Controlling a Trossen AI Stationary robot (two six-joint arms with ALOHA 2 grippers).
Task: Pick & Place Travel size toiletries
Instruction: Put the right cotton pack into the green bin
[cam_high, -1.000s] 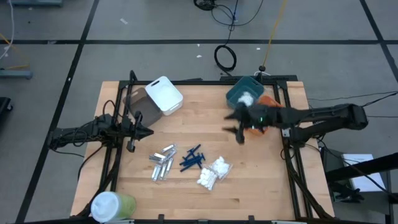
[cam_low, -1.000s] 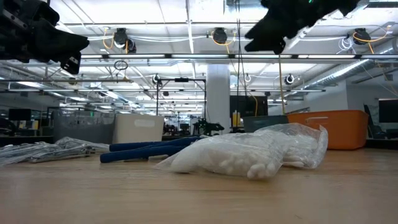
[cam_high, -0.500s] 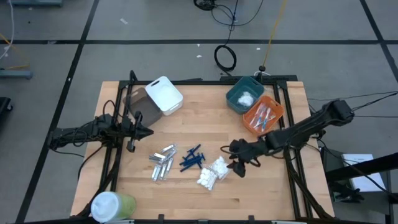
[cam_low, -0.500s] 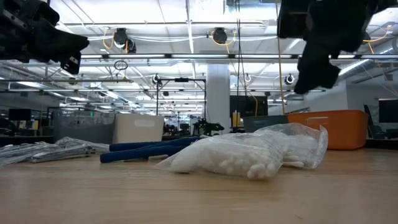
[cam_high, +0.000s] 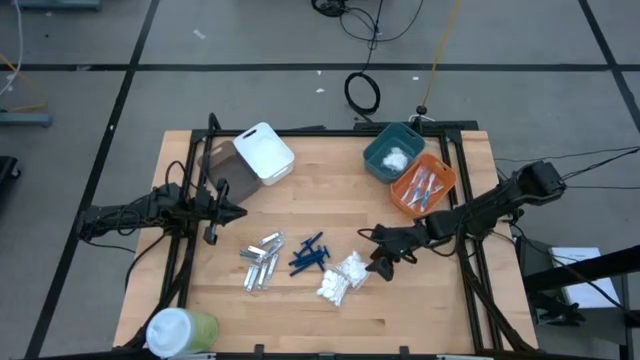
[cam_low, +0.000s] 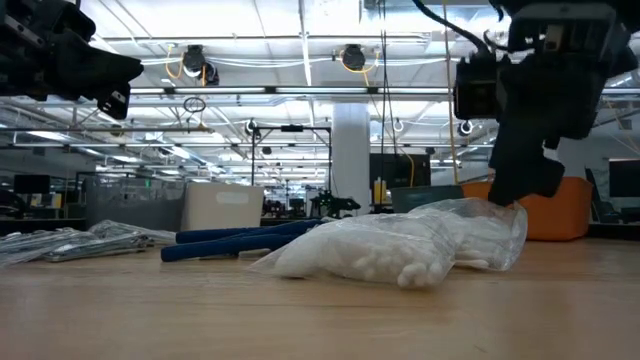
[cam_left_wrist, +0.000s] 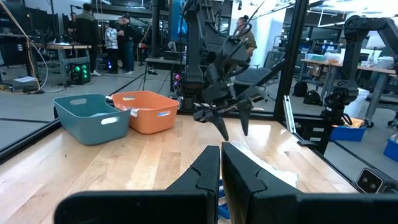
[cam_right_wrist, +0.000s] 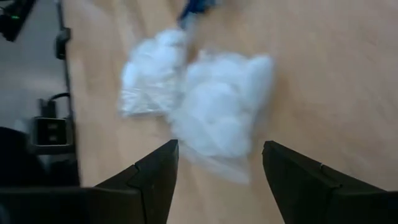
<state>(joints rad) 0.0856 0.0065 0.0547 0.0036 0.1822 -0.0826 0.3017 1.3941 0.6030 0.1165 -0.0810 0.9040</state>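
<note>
The right gripper (cam_high: 372, 254) hung low over the table (cam_high: 330, 305), just right of the white packets (cam_high: 343, 278), with its fingers (cam_right_wrist: 155, 177) spread wide and nothing between them. In the right wrist view the two crinkly packets lay directly ahead of the open fingers, flat on the wood and not touched. In the low view the gripper stood just above the right end of the nearest packet (cam_low: 400, 245); whether it touched could not be told. The left gripper (cam_high: 236, 212) waited above the table's left side, its fingers clenched together and empty. The remaining toiletries lay in three groups at mid-table: silver tubes (cam_high: 260, 264) on the left, dark blue sticks (cam_high: 310, 254) in the middle, and the white packets on the right, all near one another. At the back right stood a teal bin (cam_high: 392, 152) holding something white, and touching it an orange bin (cam_high: 424, 185) holding thin sticks. A white bin (cam_high: 264, 152) sat at the back left, and a green cup with a white lid (cam_high: 179, 330) at the front left corner.
</note>
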